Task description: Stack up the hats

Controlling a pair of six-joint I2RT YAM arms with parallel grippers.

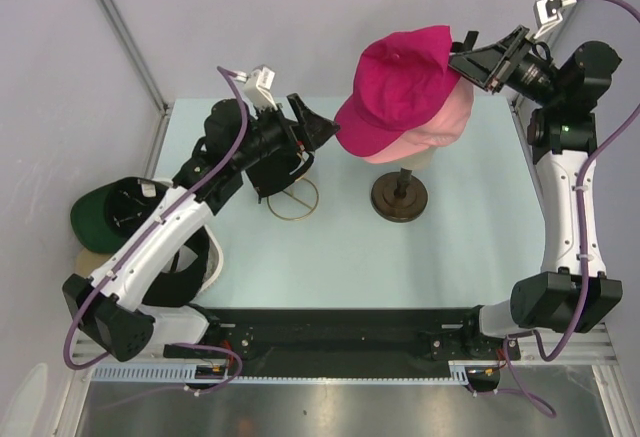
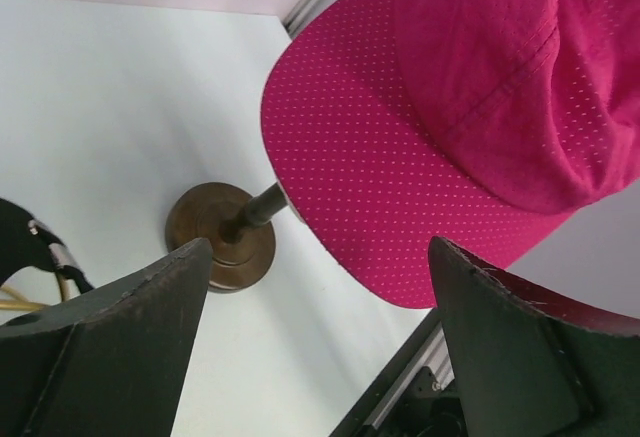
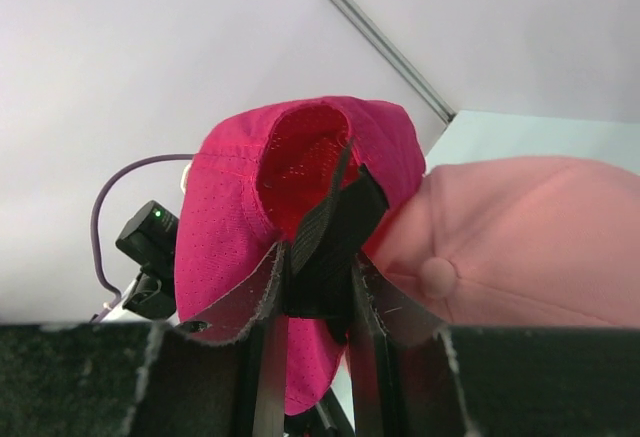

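A magenta cap [image 1: 400,87] hangs tilted over a light pink cap [image 1: 445,122] that sits on the beige mannequin head [image 1: 405,160]. My right gripper [image 1: 470,65] is shut on the magenta cap's black back strap [image 3: 325,247], with the pink cap [image 3: 520,237] just to its left. My left gripper [image 1: 325,135] is open and empty beside the magenta brim [image 2: 400,187], not touching it. A dark green cap [image 1: 100,215] lies at the far left. A black cap [image 1: 190,267] lies partly hidden under my left arm. A tan cap edge [image 1: 88,260] shows below the green one.
The head's dark round stand base [image 1: 400,197] sits mid-table and also shows in the left wrist view [image 2: 222,235]. A gold wire ring stand [image 1: 292,197] stands under my left wrist. The enclosure's walls rise at the back and sides.
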